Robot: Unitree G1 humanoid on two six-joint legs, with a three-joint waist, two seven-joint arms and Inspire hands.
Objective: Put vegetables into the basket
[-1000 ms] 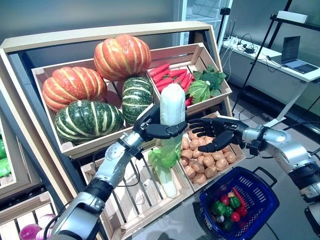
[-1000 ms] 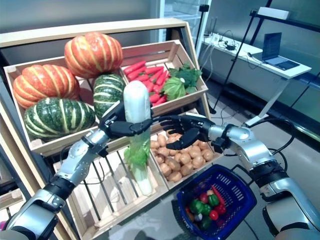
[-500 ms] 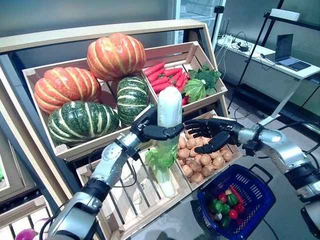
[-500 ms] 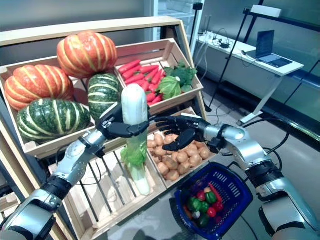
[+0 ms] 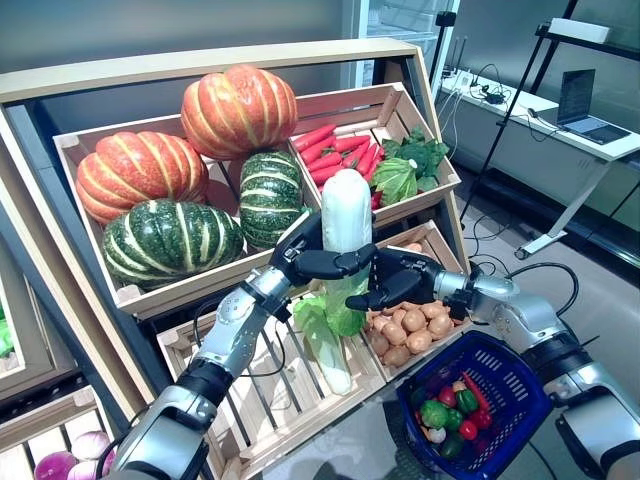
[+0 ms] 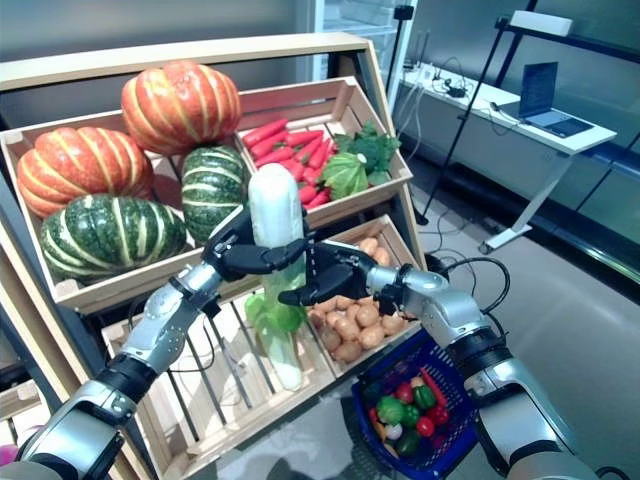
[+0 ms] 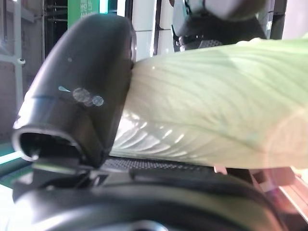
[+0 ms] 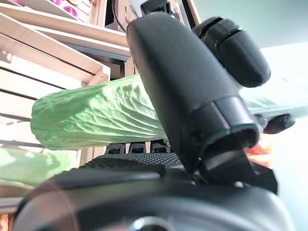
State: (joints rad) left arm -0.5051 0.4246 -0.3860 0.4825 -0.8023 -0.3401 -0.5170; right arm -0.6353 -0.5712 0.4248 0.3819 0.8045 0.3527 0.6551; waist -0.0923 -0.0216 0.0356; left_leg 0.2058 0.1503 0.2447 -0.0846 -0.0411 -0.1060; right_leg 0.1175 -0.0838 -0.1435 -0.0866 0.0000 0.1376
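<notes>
1. The long cabbage [image 5: 345,215] stands upright in the air, in front of the wooden stand [image 5: 230,60], with its pale end up and its green leaves down.
2. The left hand [image 5: 318,252] wraps its fingers and thumb around the pale upper part.
3. The right hand [image 5: 392,280] reaches open toward the green lower part, just under the left hand.
4. Another long cabbage [image 5: 322,340] lies in the slatted crate [image 5: 250,420] below.
5. Potatoes [image 5: 410,330] fill the crate beside it.
6. The blue basket [image 5: 505,375] sits low on the right, with small red and green vegetables [image 5: 452,410] inside.
7. Big pumpkins [image 5: 190,175], carrots [image 5: 345,155] and leafy greens [image 5: 410,165] rest on the top shelf.
</notes>
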